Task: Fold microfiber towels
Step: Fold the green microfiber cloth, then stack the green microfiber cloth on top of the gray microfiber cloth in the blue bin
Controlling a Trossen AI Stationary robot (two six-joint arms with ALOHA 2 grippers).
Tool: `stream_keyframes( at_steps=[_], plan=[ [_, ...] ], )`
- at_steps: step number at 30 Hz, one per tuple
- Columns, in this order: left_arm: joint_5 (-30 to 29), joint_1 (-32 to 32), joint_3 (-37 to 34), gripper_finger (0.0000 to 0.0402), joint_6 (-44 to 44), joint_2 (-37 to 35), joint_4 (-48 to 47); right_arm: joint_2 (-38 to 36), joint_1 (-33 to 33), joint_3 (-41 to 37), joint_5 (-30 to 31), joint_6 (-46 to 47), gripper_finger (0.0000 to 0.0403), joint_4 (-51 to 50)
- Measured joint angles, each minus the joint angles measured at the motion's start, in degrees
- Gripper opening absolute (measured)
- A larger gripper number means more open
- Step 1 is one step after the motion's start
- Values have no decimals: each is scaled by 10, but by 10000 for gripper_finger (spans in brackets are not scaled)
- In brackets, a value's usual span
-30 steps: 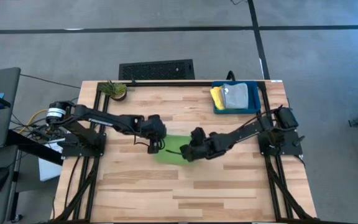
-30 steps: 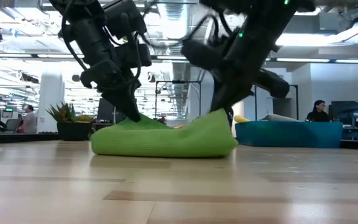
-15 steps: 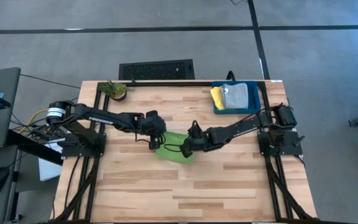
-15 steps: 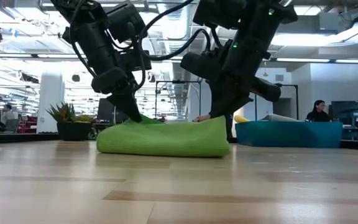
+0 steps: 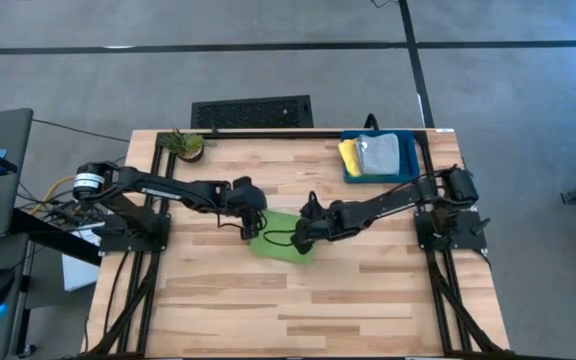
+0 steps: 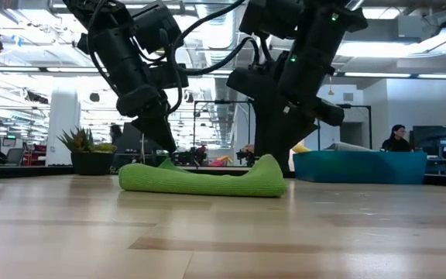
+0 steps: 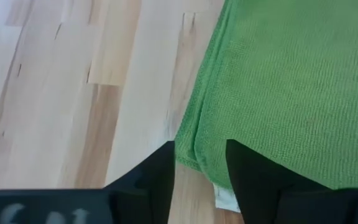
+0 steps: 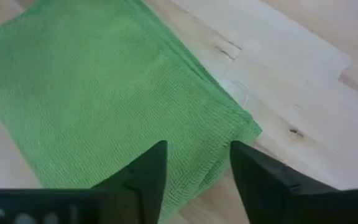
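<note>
Wood planks make up the table (image 5: 368,300), on which everything is set. Near its middle the green towel (image 5: 280,243) is laid flat and folded, between the two arms. At the far right corner a blue bin (image 5: 352,172) is seen, with a yellow towel (image 5: 349,156) and a grey towel (image 5: 380,154) stacked inside. The left gripper (image 7: 201,177) is held over the green towel's left edge, fingers parted and gripping nothing. The right gripper (image 8: 197,171) is held over its right edge, likewise spread and empty.

lime green towel (image 5: 281,240), dark teal bin (image 5: 380,176)
</note>
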Motion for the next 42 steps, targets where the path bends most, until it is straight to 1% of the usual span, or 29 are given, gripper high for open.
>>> stream_keyframes(
  at_steps=[2,6,10,15,20,25,28,33,36,39,42],
  plan=[
    [1,0,0,144,-25,-8,-3,-8,4,0,0,-31,214,-1],
    [11,-10,4,152,-43,-53,-24,-36,40,15,20,-159,234,-1],
    [11,-31,5,153,-64,-117,-57,-50,96,21,35,-312,234,-3],
    [4,-77,5,153,-95,-168,-97,-35,153,11,50,-415,228,6],
    [-49,-125,5,153,-123,-173,-120,4,162,8,62,-450,226,52],
    [-73,-150,5,153,-145,-173,-124,53,159,7,62,-476,225,94],
    [-76,-156,5,153,-147,-173,-124,74,154,8,63,-483,223,122],
    [-74,-157,5,153,-156,-173,-124,95,141,8,69,-496,223,123],
    [-74,-157,5,153,-161,-173,-124,95,133,8,90,-488,222,108],
    [-74,-157,5,153,-164,-173,-124,94,123,8,129,-484,219,99],
    [-73,-157,5,153,-164,-173,-124,94,109,8,135,-498,214,97]
  ],
)
